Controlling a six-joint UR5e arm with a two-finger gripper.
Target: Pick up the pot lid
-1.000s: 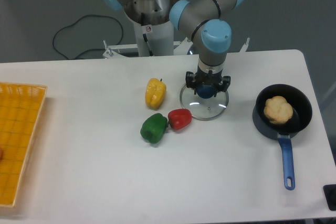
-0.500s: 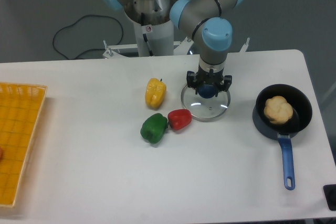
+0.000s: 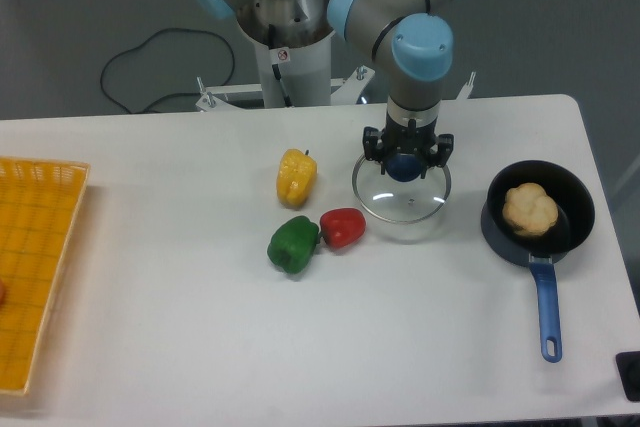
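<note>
The gripper (image 3: 406,155) is lifting the lid (image 3: 400,203) by its knob, a finger sitting on each side of it, and the arm (image 3: 413,57) is reaching in from twelve o'clock. The lid is hanging right of the middle of the view, toward three o'clock. Its knob is pointing up at the gripper, toward twelve, and its round rim is giving it no single long axis. Out from the lid, the yellow pepper (image 3: 296,179) is lying at nine o'clock, the red pepper (image 3: 343,228) nearby at eight, and the green pepper (image 3: 294,245) beyond that, also around eight. The pan (image 3: 497,222) is sitting just past three, holding something tan (image 3: 530,210), its blue handle (image 3: 548,312) pointing nearly to six.
</note>
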